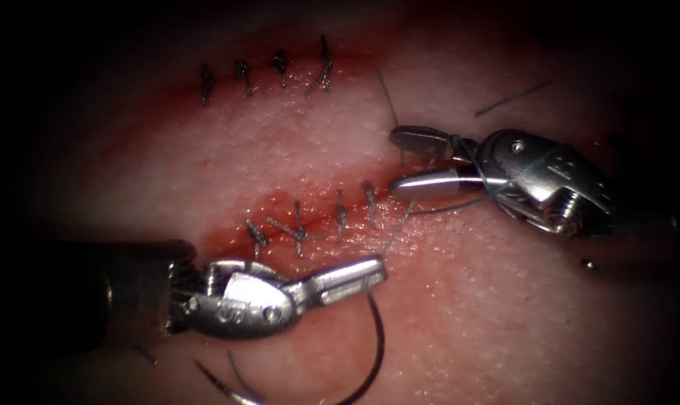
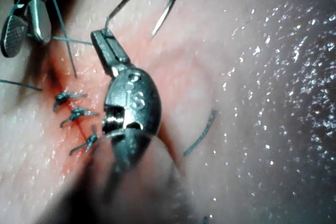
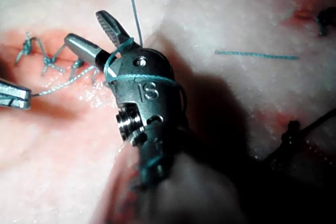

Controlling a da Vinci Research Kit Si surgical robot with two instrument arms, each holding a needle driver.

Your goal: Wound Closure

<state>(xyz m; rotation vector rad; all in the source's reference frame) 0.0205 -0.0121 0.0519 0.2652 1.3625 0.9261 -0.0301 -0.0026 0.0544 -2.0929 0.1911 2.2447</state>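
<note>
The tissue [image 1: 460,300] carries a cut [image 1: 317,217] closed by several dark stitches. Below the cut, my left tool [image 1: 377,271] has its jaws shut on the curved needle [image 1: 383,337] near its thread end. The needle hangs free of the tissue and arcs down and away; it also arcs off the left tool [image 2: 100,36] as the needle [image 2: 169,6]. At the cut's right end, my right tool [image 1: 394,160] stands with its jaws open and nothing between them. Thread [image 3: 152,77] is wound around the right tool [image 3: 81,27] behind its jaws. A thin strand [image 1: 398,229] runs from the last stitch toward the left jaws.
A second row of stitches [image 1: 280,71] lies higher up on the tissue. A loose cut piece of thread [image 1: 513,97] lies upper right, and a thread end [image 1: 389,97] rises above the right tool. Red fluid [image 1: 280,206] stains the tissue around the cut.
</note>
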